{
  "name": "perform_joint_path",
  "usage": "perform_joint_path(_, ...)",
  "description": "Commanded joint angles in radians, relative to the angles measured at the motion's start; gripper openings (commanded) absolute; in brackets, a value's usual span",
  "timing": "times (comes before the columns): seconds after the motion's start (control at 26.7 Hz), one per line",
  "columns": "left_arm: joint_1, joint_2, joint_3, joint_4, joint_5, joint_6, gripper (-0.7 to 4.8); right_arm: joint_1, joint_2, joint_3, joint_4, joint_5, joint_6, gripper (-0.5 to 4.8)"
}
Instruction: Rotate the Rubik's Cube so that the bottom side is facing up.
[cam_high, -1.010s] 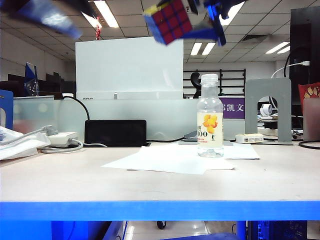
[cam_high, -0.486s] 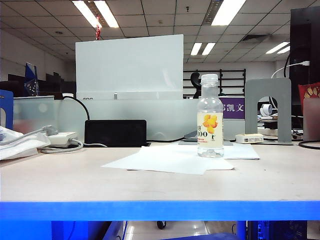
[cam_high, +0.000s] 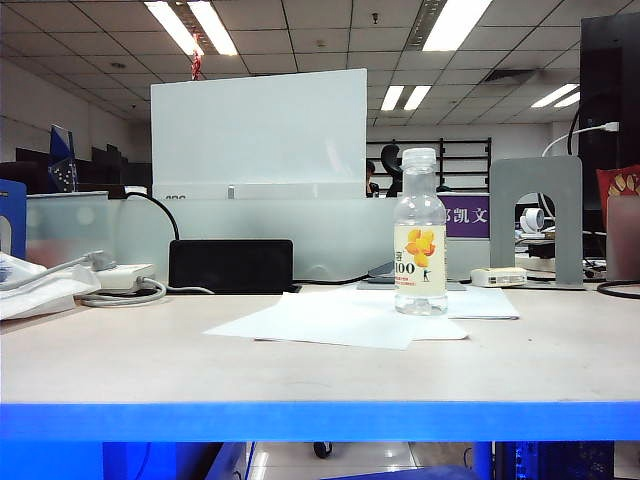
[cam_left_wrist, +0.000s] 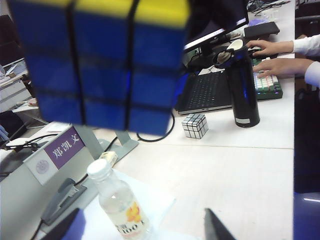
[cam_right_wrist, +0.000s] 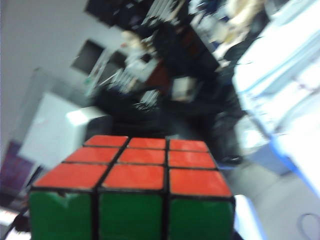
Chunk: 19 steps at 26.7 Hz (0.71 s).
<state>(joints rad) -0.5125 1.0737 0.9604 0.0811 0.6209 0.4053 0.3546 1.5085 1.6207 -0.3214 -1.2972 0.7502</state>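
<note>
Rubik's Cube is up above the counter, out of the exterior view, fills both wrist views; right gripper seemingly clamped on it for turning; left gripper's grip can't be told

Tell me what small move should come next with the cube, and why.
Probably bring the left gripper onto the cube and close it: the right gripper seems to hold it high above the bottle, the left gripper open near it.
</note>
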Motion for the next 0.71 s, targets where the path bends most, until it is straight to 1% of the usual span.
perform_joint_path(0.04,-0.001,0.003,0.005,0.122,-0.041,0.007,3.19,0.026,-0.015,0.005,0.064,-0.015,0.054,3.05)
perform_joint_path(0.15,-0.001,0.003,0.005,0.207,-0.057,0.006,3.27,0.037,-0.015,0.005,0.063,-0.005,0.065,3.05)
perform_joint_path(0.19,-0.001,0.003,0.005,0.221,-0.061,0.006,3.43,0.047,-0.015,0.005,0.064,-0.003,0.065,3.05)
perform_joint_path(0.3,-0.001,0.004,0.005,0.22,-0.059,0.006,3.43,0.061,-0.014,0.005,0.064,-0.003,0.065,3.05)
perform_joint_path(0.41,-0.001,0.004,0.005,0.232,-0.054,0.006,3.46,0.071,-0.014,0.005,0.064,0.019,0.065,3.05)
perform_joint_path(0.49,-0.001,0.005,0.005,0.237,-0.013,0.006,3.53,0.072,-0.014,0.005,0.064,0.028,0.065,3.05)
perform_joint_path(0.56,-0.001,0.005,0.005,0.243,-0.006,0.005,3.55,0.084,-0.014,0.005,0.065,0.045,0.065,3.05)
perform_joint_path(0.71,-0.001,0.005,0.005,0.267,0.01,-0.014,3.56,0.088,-0.013,0.005,0.064,0.048,0.065,3.05)
